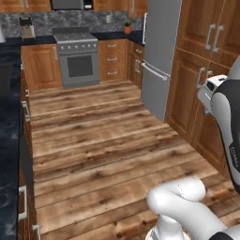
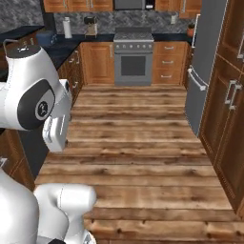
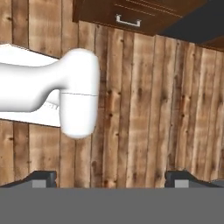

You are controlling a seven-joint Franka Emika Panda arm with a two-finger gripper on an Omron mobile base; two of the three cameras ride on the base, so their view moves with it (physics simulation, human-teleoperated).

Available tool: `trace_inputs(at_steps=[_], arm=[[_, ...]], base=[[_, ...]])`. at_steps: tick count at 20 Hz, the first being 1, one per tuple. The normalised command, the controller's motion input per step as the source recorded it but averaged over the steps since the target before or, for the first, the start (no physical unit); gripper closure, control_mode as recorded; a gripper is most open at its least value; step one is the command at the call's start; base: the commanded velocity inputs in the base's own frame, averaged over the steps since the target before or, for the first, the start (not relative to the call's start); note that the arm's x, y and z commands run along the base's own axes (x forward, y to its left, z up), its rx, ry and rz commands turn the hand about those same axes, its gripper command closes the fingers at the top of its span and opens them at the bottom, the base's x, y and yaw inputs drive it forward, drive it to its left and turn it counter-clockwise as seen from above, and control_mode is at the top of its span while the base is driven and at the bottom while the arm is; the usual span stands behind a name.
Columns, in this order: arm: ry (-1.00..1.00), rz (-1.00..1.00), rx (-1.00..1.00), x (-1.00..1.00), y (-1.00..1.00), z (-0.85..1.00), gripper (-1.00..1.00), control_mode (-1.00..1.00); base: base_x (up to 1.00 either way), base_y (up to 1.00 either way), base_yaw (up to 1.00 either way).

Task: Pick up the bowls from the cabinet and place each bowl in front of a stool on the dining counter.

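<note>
Jaws standing wide apart, gripping nothing, gripper (image 3: 111, 179) pointing down at bare wooden plank floor (image 3: 144, 109) in the hand view. Fingertips (image 3: 41, 178) showing dark at the bottom corners, well separated. Beyond them, a dark wood drawer front with a silver handle (image 3: 128, 20) lying along the top edge. Further out in the base views: stainless oven range (image 1: 77, 58) sitting against the far wall, grey refrigerator (image 1: 159, 56) rising at the right, tall cupboards with silver handles (image 2: 231, 95) lining that side. Black marble counter top (image 1: 9, 122) running along the left edge. Bowls, cabinet and stools: cannot tell where.
</note>
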Motion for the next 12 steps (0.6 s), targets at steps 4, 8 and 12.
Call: trace_inputs(at_steps=[4, 8, 12], arm=[[0.0, 0.0, 0.0, 0.0, 0.0, 0.0, -1.0, 1.0], [0.0, 0.0, 0.0, 0.0, 0.0, 0.0, -1.0, 1.0], [0.0, 0.0, 0.0, 0.0, 0.0, 0.0, -1.0, 1.0]], base=[[1.0, -0.2, 0.24], [1.0, -0.03, 0.15], [1.0, -0.02, 0.01]])
